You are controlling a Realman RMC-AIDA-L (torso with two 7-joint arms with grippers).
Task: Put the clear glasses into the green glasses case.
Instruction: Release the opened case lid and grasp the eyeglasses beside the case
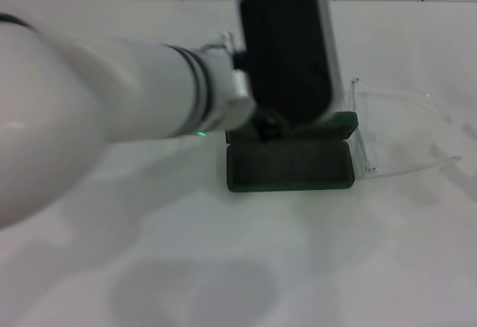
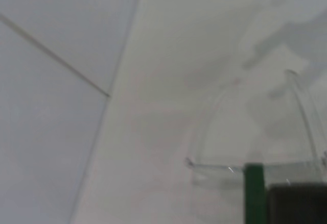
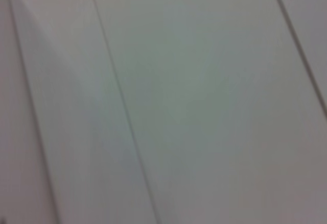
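Whether the left gripper's (image 1: 272, 127) jaws are open or closed cannot be told; it hangs over the open green glasses case (image 1: 289, 166). The clear glasses (image 1: 399, 129) lie on the counter (image 1: 223, 267) just beside the case's right end, and a sweep of the bulky wrist could knock the case or push the glasses away.

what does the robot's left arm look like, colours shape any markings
The left arm is a thick, glossy white cylinder with dark rings near the wrist and a small green light underneath. It ends in a boxy black gripper housing with a pale edge. The right arm is not in view.
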